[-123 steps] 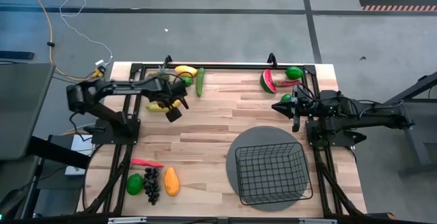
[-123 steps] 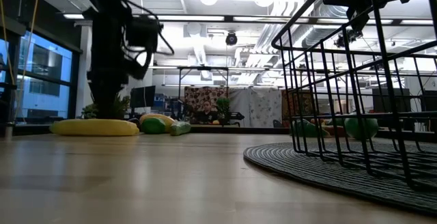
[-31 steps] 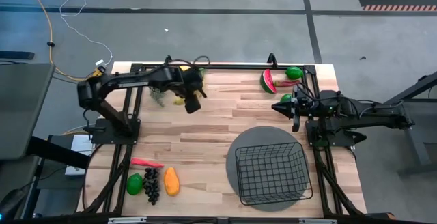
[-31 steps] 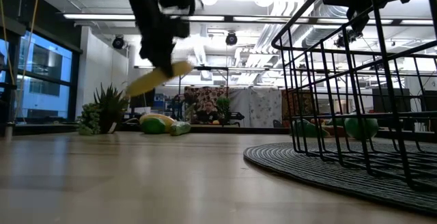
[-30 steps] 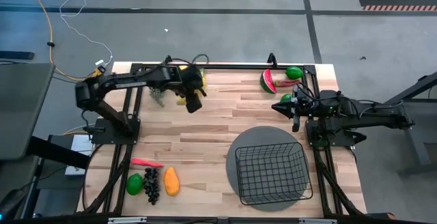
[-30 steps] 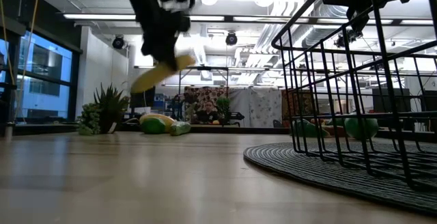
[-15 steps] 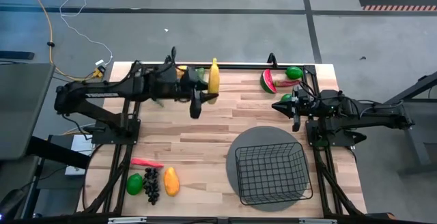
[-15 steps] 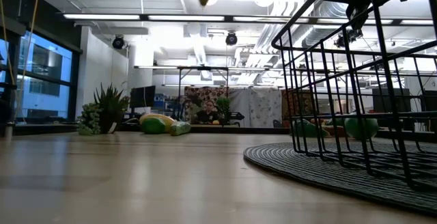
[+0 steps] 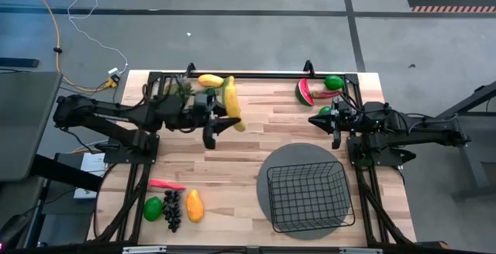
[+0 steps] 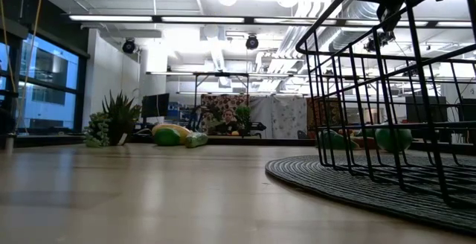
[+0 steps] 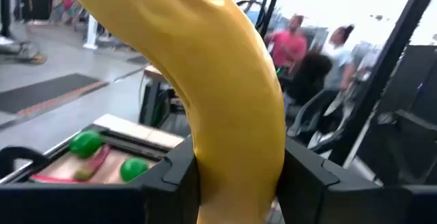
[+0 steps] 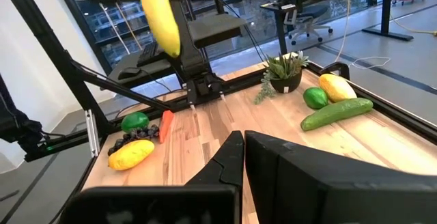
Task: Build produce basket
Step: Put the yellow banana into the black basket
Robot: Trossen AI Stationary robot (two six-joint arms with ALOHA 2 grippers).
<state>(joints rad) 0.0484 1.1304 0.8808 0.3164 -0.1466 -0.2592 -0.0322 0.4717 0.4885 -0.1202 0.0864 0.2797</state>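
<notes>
Change: since a few seconds ago the banana (image 9: pixel 231 103) has left the far-left tabletop and now hangs in the air; the left arm has risen and reached further out from its base, and the right arm has not shifted.
Left gripper: the left gripper (image 9: pixel 218 119) sits above the far-left part of the table (image 9: pixel 232 161), its fingers (image 11: pixel 174 176) clamped on the banana, pressing it from both sides in the left wrist view.
Banana: yellow, lifted clear of the wood, lying roughly near-to-far in the high view; in the right wrist view it hangs high above the table.
Right gripper: the right gripper (image 9: pixel 335 121) rests at the far-right edge of the table, fingers closed together on nothing.
Basket: the black wire basket (image 9: pixel 309 197) stands on the round grey mat (image 9: pixel 279 161) at the near right, with nothing inside.
Far-left produce: a yellow mango (image 9: pixel 210 80), a lime (image 12: pixel 315 98) and a cucumber (image 12: pixel 336 113) lie by a small potted plant (image 12: pixel 283 74).
Far-right produce: a watermelon slice (image 9: pixel 304 93), a second lime (image 9: pixel 333 82) and a third lime (image 9: pixel 325 111) just beside the right gripper.
Near-left produce: a red chili (image 9: pixel 166 184), a fourth lime (image 9: pixel 153 207), dark grapes (image 9: pixel 172 209) and an orange mango (image 9: pixel 194 206), close together.
Background: people (image 11: pixel 293 43) show, blurred, beyond the table.
</notes>
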